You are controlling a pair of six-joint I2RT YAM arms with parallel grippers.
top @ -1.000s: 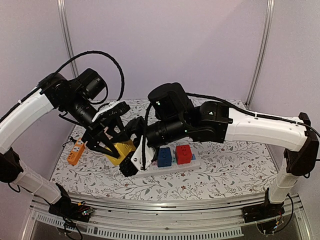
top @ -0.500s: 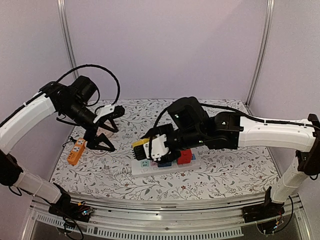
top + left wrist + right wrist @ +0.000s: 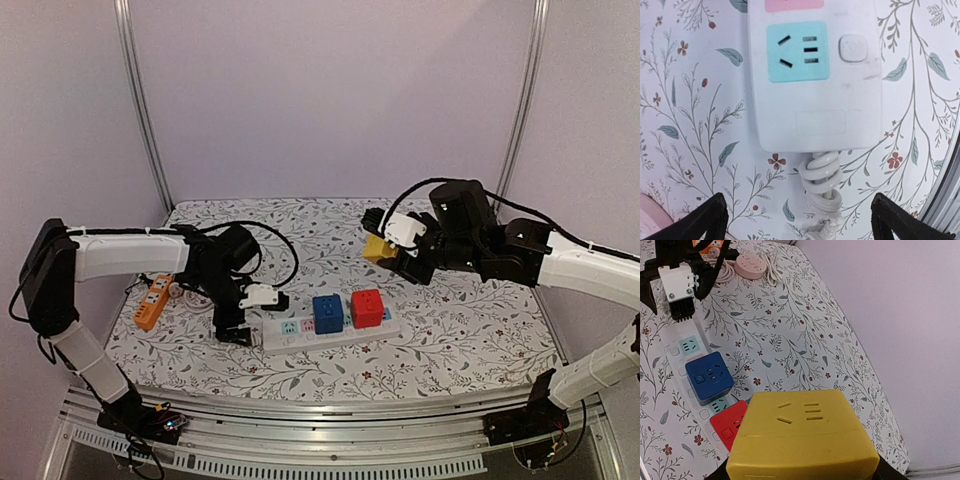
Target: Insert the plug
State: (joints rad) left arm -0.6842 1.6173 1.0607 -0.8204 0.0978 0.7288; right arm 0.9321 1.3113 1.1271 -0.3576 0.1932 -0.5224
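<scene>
A white power strip (image 3: 300,338) lies on the floral table with a blue cube plug (image 3: 327,312) and a red cube plug (image 3: 367,308) in it. Its teal socket (image 3: 797,51) and pink socket at the left end are free. My right gripper (image 3: 395,245) is shut on a yellow cube plug (image 3: 377,248) and holds it in the air behind and to the right of the strip. The yellow cube (image 3: 805,435) fills the bottom middle of the right wrist view. My left gripper (image 3: 235,328) is open and low at the strip's left end, its fingertips (image 3: 710,220) either side of the coiled cord (image 3: 822,185).
An orange power strip (image 3: 152,300) lies at the left edge of the table. A pink round socket (image 3: 751,265) with a white cable lies behind the left arm. Purple walls and metal posts close in the back and sides.
My right gripper has carried the yellow cube from over the strip away to the right. My left gripper has come down from the air to the strip's left end.
</scene>
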